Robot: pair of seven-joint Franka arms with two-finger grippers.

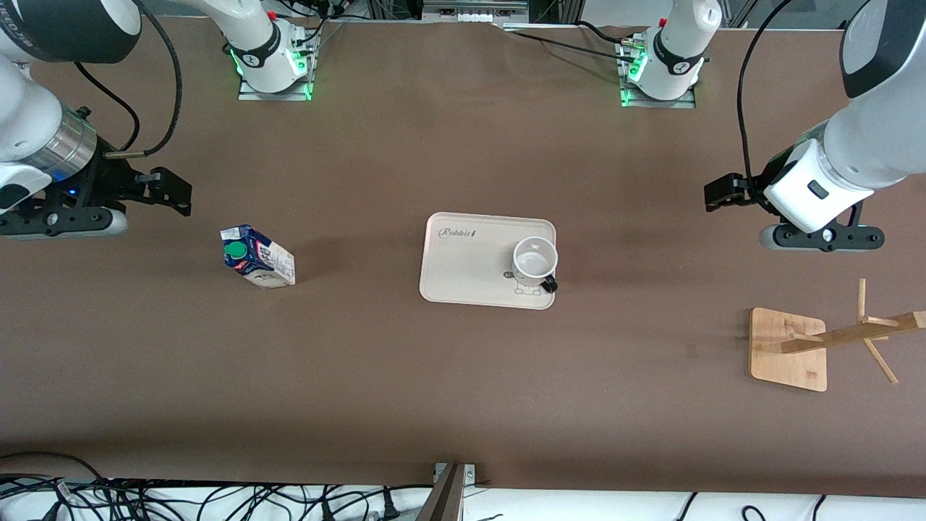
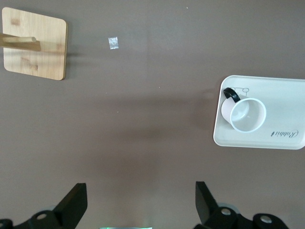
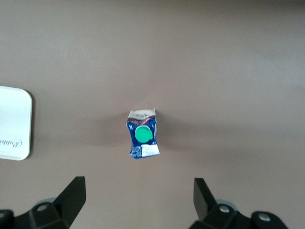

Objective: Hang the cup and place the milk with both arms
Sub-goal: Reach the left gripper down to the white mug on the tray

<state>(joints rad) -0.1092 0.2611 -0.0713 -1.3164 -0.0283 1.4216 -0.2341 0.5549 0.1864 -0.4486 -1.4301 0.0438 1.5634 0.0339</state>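
The white cup [image 1: 535, 259] stands upright on a cream tray [image 1: 463, 275] at the table's middle, on the tray's side toward the left arm's end. Its black handle points toward the front camera. It also shows in the left wrist view [image 2: 247, 114]. The milk carton [image 1: 257, 257] stands upright on the table toward the right arm's end, and its green cap shows in the right wrist view [image 3: 143, 134]. My right gripper [image 1: 170, 192] [image 3: 139, 195] is open and empty above the table beside the milk. My left gripper [image 1: 723, 194] [image 2: 141, 200] is open and empty above the table toward the left arm's end.
A wooden rack with pegs on a square base [image 1: 788, 349] [image 2: 35, 43] stands toward the left arm's end, nearer to the front camera than the tray. A small scrap [image 2: 113, 43] lies on the table beside it. Cables run along the table's front edge.
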